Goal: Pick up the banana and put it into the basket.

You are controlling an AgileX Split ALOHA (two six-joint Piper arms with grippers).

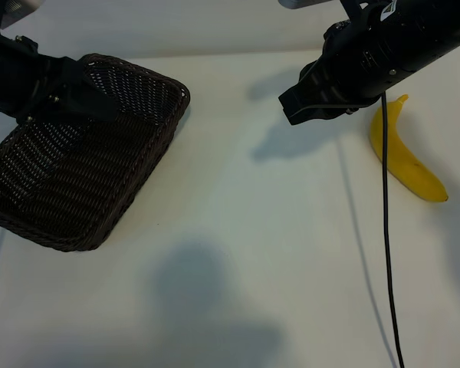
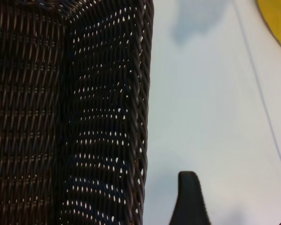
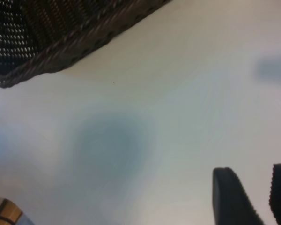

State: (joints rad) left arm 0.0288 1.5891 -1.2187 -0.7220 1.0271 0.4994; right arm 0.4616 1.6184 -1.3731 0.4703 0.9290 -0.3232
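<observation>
Banana not grabbed yet, basket waiting

My right gripper (image 3: pixel 253 197) hangs over bare table (image 1: pixel 238 291) with its fingers partly apart and nothing between them; the banana (image 1: pixel 405 157) lies flat just beside and behind it, untouched. Best bet, I reckon: swing back over the banana's middle, line my fingers across its width, then drop straight down. Farther off, my left gripper (image 1: pixel 100 103) sits wide open and empty over the basket (image 1: pixel 54 222) rim.
</observation>
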